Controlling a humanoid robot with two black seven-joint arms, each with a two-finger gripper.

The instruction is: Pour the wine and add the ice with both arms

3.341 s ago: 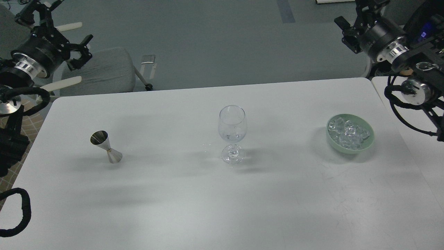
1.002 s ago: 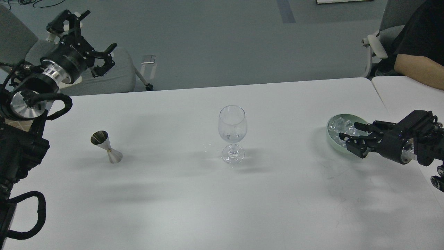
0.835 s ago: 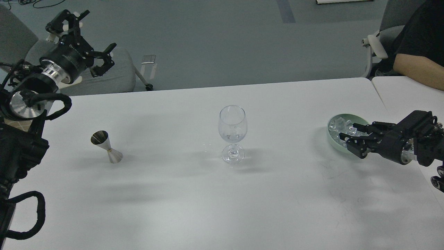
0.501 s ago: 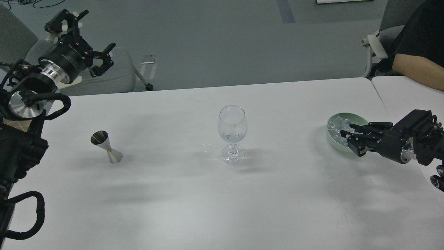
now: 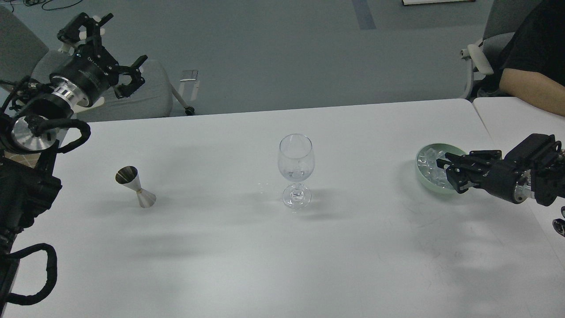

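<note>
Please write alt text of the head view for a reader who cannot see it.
The right pincer reaches into a green bowl of ice on a white table. An empty wine glass stands at the centre, a metal jigger to its left; the left pincer is raised, open.

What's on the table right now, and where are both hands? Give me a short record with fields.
table: white
glass: upright, centre, stemmed, clear
jigger: metal, tilted, left of glass
bowl: green, right side
ice: in bowl
left hand: raised beyond table's far left corner, fingers spread, empty
right hand: over bowl, among ice; grip unclear
</note>
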